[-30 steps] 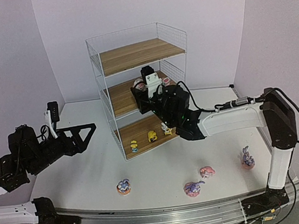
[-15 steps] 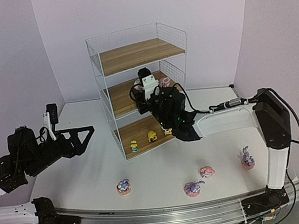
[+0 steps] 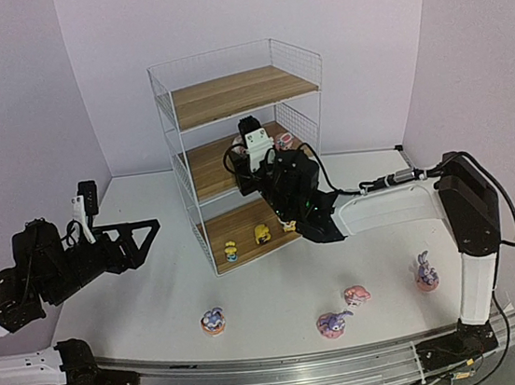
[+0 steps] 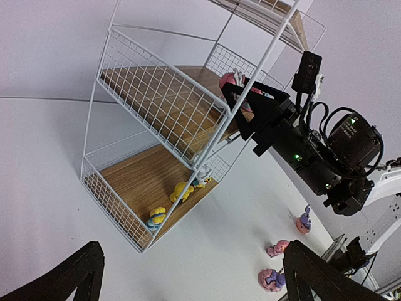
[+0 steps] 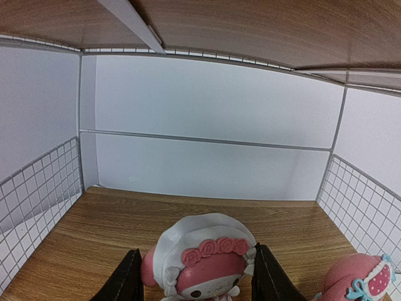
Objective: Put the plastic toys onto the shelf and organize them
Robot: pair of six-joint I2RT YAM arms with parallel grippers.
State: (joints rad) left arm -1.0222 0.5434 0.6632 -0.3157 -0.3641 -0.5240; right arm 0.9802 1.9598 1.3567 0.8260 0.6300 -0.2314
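Observation:
My right gripper [image 3: 246, 159] reaches into the middle level of the white wire shelf [image 3: 236, 95]. It is shut on a pink-white toy [image 5: 199, 254] with a rose headband, low over the wooden board. A second pink toy [image 5: 358, 279] stands to its right on that board. The bottom board holds two yellow toys [image 3: 231, 250] [image 3: 263, 234] and a white one [image 3: 287, 224]. On the table lie purple bunnies [image 3: 213, 321] [image 3: 333, 324] [image 3: 425, 271] and a pink toy [image 3: 357, 295]. My left gripper [image 3: 148, 232] hovers open left of the shelf, holding nothing.
The shelf's wire side walls [image 5: 37, 188] close in both sides of the middle level, and the top board [image 5: 250, 31] hangs just above. The right arm's elbow [image 3: 470, 199] stands over the table's right side. The table's front rail [image 3: 279, 368] runs along the near edge.
My right gripper has pushed a little deeper into the middle level with the pink-white toy, then held still. The left arm has drifted slightly to the left.

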